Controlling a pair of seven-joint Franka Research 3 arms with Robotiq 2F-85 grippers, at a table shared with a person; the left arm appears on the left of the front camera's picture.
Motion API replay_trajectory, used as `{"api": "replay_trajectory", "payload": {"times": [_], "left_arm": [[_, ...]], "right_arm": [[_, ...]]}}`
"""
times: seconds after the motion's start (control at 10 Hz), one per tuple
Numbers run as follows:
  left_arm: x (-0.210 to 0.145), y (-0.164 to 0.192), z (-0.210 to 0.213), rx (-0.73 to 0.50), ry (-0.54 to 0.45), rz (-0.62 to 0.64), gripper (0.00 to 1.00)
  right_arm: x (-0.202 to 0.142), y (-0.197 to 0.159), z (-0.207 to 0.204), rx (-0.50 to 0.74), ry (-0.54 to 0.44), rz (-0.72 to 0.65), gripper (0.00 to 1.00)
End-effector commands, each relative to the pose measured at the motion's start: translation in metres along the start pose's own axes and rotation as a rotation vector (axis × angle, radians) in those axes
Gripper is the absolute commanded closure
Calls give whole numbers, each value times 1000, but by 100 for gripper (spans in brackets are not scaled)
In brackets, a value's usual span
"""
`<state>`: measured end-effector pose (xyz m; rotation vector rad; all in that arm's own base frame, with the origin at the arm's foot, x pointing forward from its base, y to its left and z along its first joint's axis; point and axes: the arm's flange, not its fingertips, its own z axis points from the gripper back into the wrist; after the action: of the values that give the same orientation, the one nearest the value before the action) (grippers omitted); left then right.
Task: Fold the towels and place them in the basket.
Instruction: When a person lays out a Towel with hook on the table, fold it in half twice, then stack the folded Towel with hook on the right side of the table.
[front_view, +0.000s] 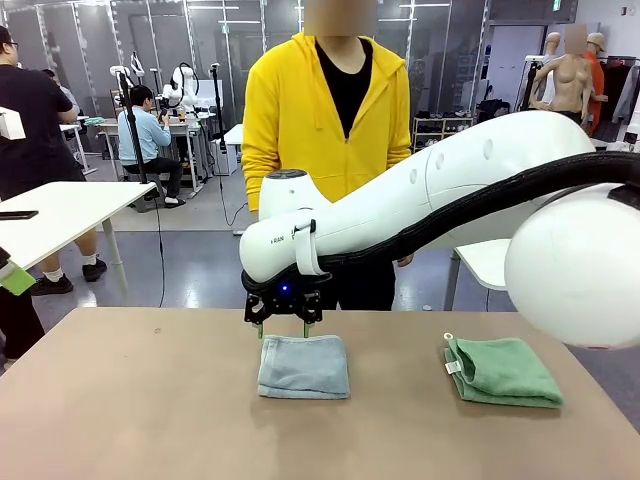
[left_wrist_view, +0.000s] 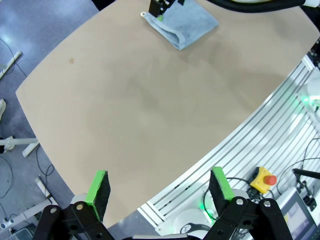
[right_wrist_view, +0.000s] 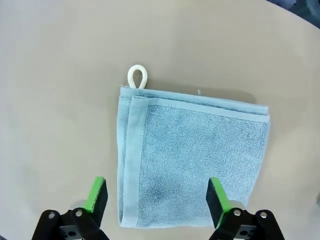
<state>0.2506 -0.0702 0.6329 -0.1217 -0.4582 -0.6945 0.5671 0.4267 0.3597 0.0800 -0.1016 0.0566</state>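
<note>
Folded blue-grey towel (right_wrist_view: 192, 157) flat under spread right claw (right_wrist_view: 157, 197).

Blue-grey towel (front_view: 304, 366) (white loop); mint green towel (front_view: 505, 372); tan table (front_view: 150, 400).

We can read no text, label or number anywhere. The right arm's wrist link (front_view: 283, 241) bears a small dark marking, too tiny and blurred for us to make out.
</note>
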Motion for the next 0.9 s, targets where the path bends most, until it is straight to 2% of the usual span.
{"api": "replay_trajectory", "payload": {"times": [0.0, 0.1, 0.2, 0.8], "left_arm": [[1, 0, 0, 0, 1, 1, 0], [1, 0, 0, 0, 1, 1, 0], [1, 0, 0, 0, 1, 1, 0], [1, 0, 0, 0, 1, 1, 0]], "right_arm": [[-17, -19, 2, 37, -13, -9, 0], [-18, -21, 0, 30, 28, 37, 0], [-2, -4, 1, 8, -3, -7, 0], [-2, -4, 1, 8, -3, -7, 0]]}}
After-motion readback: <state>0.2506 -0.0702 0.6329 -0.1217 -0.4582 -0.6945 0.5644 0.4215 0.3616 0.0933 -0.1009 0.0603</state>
